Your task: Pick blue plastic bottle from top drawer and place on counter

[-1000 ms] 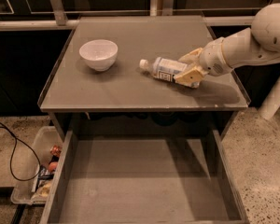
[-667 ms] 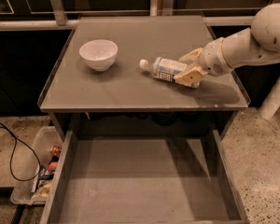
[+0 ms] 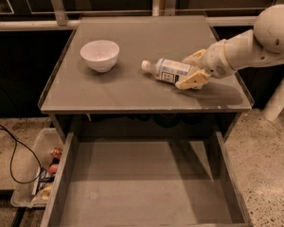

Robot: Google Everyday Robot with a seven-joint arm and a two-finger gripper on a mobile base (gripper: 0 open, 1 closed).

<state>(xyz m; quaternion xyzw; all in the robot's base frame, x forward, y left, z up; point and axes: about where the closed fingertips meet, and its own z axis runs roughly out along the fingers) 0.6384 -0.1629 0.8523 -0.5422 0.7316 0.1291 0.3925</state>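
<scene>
The blue plastic bottle (image 3: 168,71) lies on its side on the counter (image 3: 132,91), right of the middle, white cap pointing left. My gripper (image 3: 193,71) comes in from the right on a white arm and is open around the bottle's bottom end, one finger on the far side and one on the near side. The bottle rests on the counter surface. The top drawer (image 3: 61,183) is pulled out below the counter's front edge, and its flat bottom is bare.
A white bowl (image 3: 100,55) stands on the counter's left part. A clear plastic bin (image 3: 35,176) with clutter sits on the floor left of the drawer, beside a black cable (image 3: 12,157). A railing runs behind the counter.
</scene>
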